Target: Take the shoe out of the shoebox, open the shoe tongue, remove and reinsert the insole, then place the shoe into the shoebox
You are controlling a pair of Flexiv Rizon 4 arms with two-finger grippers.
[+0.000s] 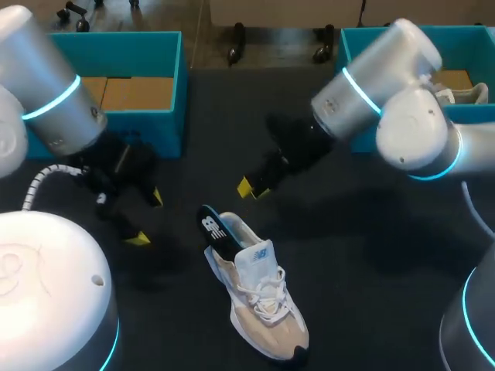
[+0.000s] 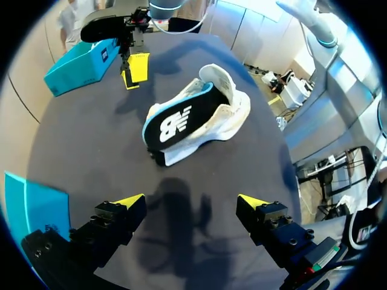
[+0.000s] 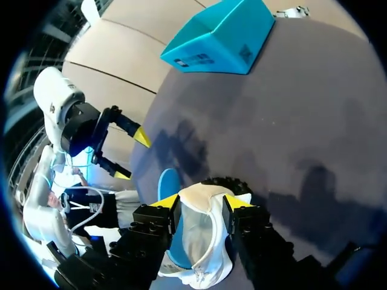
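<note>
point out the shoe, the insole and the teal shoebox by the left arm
shoe (image 1: 267, 300): head view, on the white laces.
insole (image 2: 175, 124): left wrist view, on its dark face with the white mark.
teal shoebox (image 1: 124, 52): head view, on the inner side of its far wall.

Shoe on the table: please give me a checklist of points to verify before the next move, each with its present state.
1. Shoe outside the shoebox: ok.
2. Insole seated fully inside the shoe: not ok, it sticks out at the heel.
3. Left fingers open and empty: ok.
4. Right fingers open and empty: ok.
5. Tongue opened: cannot tell.
6. Shoebox open on top: ok.
</note>
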